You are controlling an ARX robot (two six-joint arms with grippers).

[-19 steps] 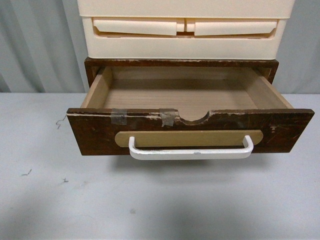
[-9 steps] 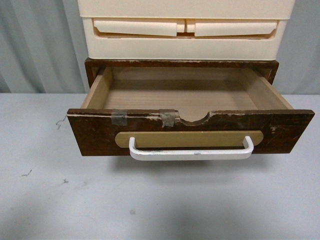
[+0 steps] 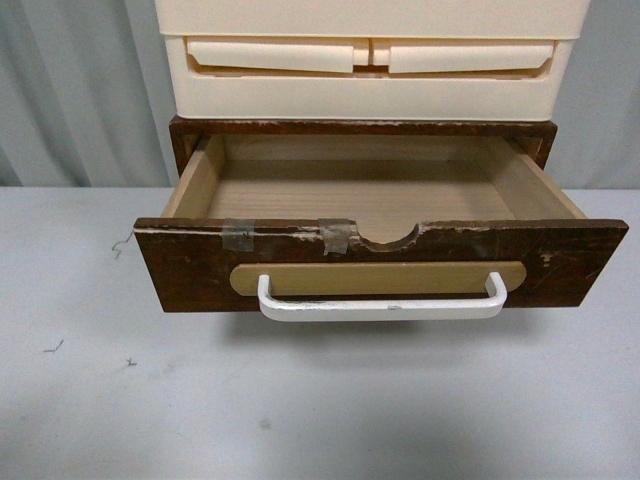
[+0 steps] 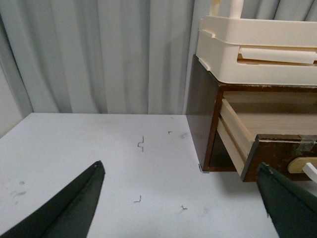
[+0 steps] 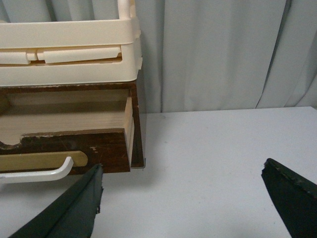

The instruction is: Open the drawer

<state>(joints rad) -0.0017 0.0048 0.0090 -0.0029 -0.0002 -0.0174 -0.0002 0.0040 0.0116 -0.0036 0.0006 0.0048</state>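
The dark-brown wooden drawer (image 3: pixel 190 265) stands pulled well out of its dark-brown case (image 3: pixel 360 127), showing its pale wood inside. Its white bar handle (image 3: pixel 380 308) sits on a tan oval plate (image 3: pixel 378 277). The chipped top edge has a half-round notch and two tape pieces (image 3: pixel 238 234). Neither gripper shows in the front view. My left gripper (image 4: pixel 183 171) is open and empty over the table, to the left of the drawer (image 4: pixel 277 158). My right gripper (image 5: pixel 182 171) is open and empty over the table, to the right of the drawer (image 5: pixel 99 146).
Cream plastic drawers (image 3: pixel 370 70) are stacked on top of the wooden case. The grey-white table (image 3: pixel 320 400) carries small dark marks (image 3: pixel 52 346). Pleated grey curtains (image 4: pixel 99 54) hang behind.
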